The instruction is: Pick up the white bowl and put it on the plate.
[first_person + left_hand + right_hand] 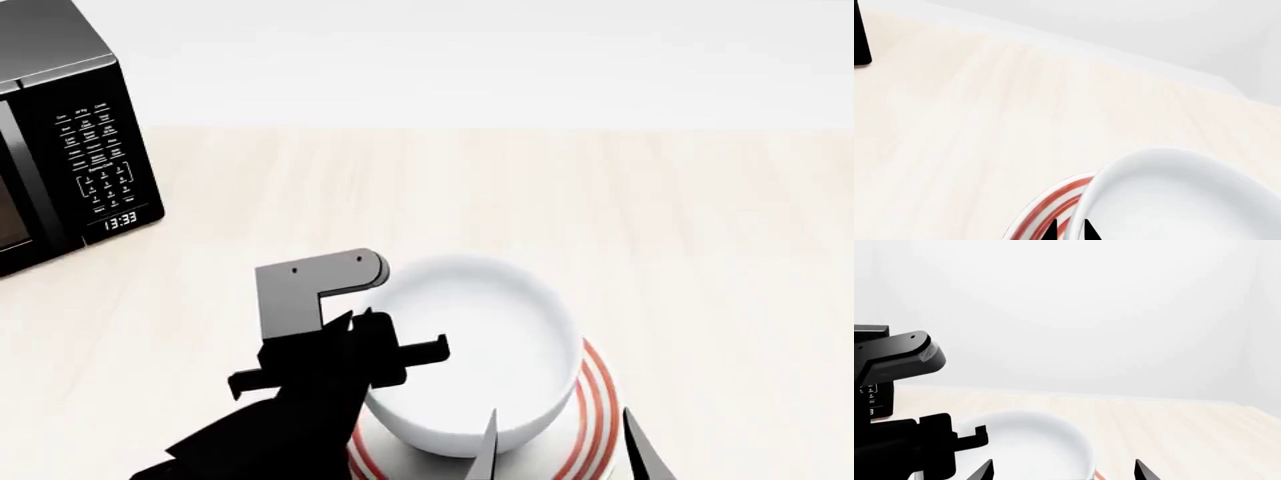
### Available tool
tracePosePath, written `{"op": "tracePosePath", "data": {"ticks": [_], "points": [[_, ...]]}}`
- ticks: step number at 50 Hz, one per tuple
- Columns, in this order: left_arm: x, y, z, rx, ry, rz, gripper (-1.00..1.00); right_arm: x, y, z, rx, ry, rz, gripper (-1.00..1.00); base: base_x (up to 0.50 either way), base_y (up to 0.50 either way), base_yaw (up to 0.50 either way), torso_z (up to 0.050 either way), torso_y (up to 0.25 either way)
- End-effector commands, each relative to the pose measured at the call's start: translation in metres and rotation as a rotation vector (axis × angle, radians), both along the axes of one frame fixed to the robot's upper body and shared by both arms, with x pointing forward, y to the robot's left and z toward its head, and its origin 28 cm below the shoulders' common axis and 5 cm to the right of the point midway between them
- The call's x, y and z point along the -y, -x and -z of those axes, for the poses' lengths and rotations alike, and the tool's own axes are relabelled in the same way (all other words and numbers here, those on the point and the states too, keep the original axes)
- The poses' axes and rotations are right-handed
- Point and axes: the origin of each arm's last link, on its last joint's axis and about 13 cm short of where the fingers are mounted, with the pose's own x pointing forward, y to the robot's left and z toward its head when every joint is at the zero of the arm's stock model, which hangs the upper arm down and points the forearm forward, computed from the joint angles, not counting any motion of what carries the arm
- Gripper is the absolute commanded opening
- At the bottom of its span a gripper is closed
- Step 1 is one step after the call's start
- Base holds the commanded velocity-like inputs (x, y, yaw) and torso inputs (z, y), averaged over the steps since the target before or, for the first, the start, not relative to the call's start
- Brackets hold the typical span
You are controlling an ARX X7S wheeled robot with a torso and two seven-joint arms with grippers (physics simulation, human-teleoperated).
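The left gripper (1069, 231) pinches the white bowl (470, 350) rim in narrow jaws, over the plate (597, 410). The right gripper (561, 445) gapes wide, holding nothing. Open bench (694, 250) lies beyond.

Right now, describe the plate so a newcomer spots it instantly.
On the pale wooden table, right of the black microwave, look near the front edge. The shallow round white plate sits under the deep glossy white bowl; its concentric red rim rings set it apart.

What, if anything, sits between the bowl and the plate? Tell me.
Nothing visible. The bowl is directly over the plate, held at its rim by the left gripper; whether they touch cannot be told.
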Motion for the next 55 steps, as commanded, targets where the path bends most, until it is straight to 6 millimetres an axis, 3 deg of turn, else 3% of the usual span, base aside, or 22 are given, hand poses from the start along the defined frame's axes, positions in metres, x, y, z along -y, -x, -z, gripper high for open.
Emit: {"op": "tracePosePath", "data": {"ticks": [1,55], "points": [[0.008,0.0,-0.005,0.052,0.03,0.058,-1.0,0.001,-0.002,-0.002,0.022,-0.001,0.01,1.0,0.0,0.0,0.0,0.0,0.0],[0.001,0.004,0.014,0.024,0.028,0.064,-1.0,0.0,-0.002,-0.003,0.025,0.001,0.006,1.0,0.0,0.0,0.0,0.0,0.001]]}}
